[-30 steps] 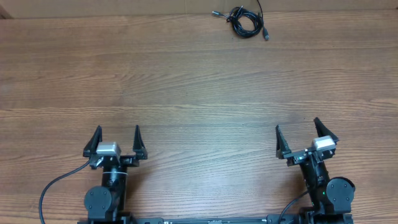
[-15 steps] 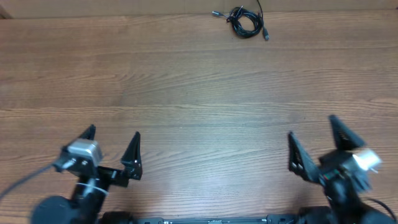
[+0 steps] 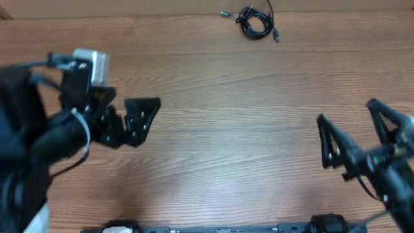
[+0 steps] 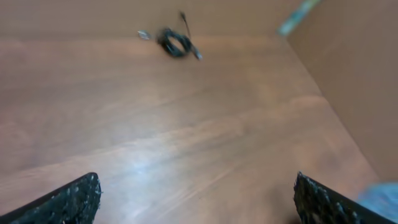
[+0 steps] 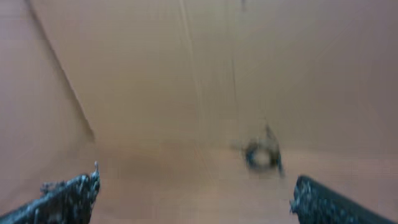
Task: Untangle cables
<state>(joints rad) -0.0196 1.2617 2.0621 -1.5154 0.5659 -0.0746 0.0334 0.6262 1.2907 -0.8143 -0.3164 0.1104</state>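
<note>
The cables (image 3: pixel 254 22) are a small knotted black bundle with plug ends, lying at the table's far edge right of centre. They also show in the left wrist view (image 4: pixel 176 43) far ahead, and blurred in the right wrist view (image 5: pixel 262 154). My left gripper (image 3: pixel 141 121) is open and empty, raised over the left of the table, far from the bundle; in its wrist view (image 4: pixel 199 202) the jaws stand wide apart. My right gripper (image 3: pixel 358 139) is open and empty at the right, raised high over the table; its wrist view (image 5: pixel 199 199) shows the jaws wide apart.
The wooden table (image 3: pixel 226 129) ends at a brown wall (image 3: pixel 162 6) just behind the cables. In the left wrist view a brown wall (image 4: pixel 354 74) stands on the right. My left arm's body and wires (image 3: pixel 39 136) fill the left side.
Both arms have lifted from their rest at the front edge. The left gripper swung up and forward on the left; the right gripper moved up and to the right. The cables have not moved.
</note>
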